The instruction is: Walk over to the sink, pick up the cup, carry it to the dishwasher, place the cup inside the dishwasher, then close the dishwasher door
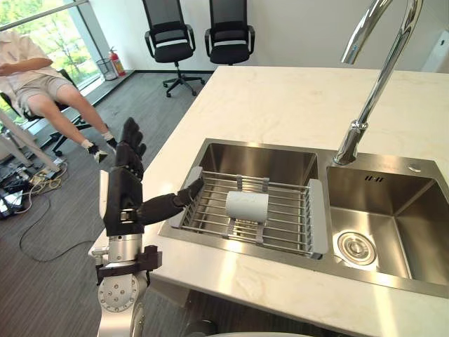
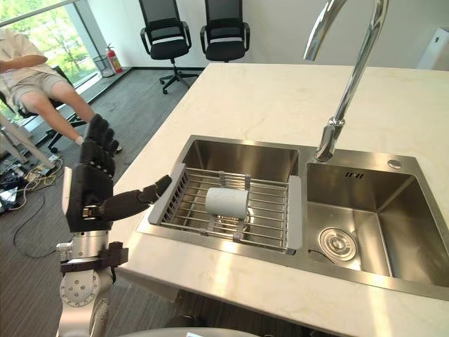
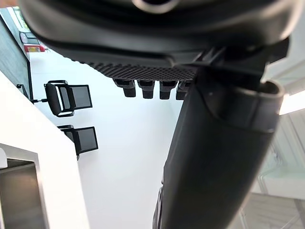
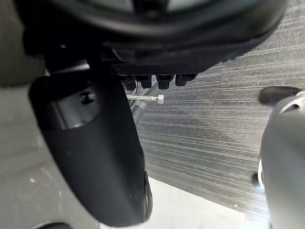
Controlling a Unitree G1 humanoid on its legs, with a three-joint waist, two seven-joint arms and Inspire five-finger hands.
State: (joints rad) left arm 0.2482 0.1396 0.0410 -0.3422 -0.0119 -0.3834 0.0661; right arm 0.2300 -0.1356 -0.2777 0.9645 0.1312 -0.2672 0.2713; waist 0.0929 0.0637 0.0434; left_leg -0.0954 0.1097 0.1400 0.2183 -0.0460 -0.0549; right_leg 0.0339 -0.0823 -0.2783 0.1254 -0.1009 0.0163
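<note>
A white cup (image 1: 246, 206) lies on its side on a wire rack (image 1: 287, 235) set across the left basin of the steel sink (image 1: 393, 279). My left hand (image 1: 125, 189) is raised just off the counter's left edge, to the left of the rack. It is open, fingers straight up, and its thumb (image 2: 140, 196) reaches toward the rack's left end without touching the cup. The left wrist view shows that thumb (image 3: 214, 157) with the fingers straight beyond it. My right hand (image 4: 95, 148) hangs open over grey floor, holding nothing.
A tall curved faucet (image 1: 372, 91) rises between the two basins, and the right basin has a drain (image 1: 356, 247). The pale counter (image 1: 280, 105) stretches beyond the sink. Two black office chairs (image 1: 172, 42) stand at the back. A person (image 1: 35, 81) sits at the far left.
</note>
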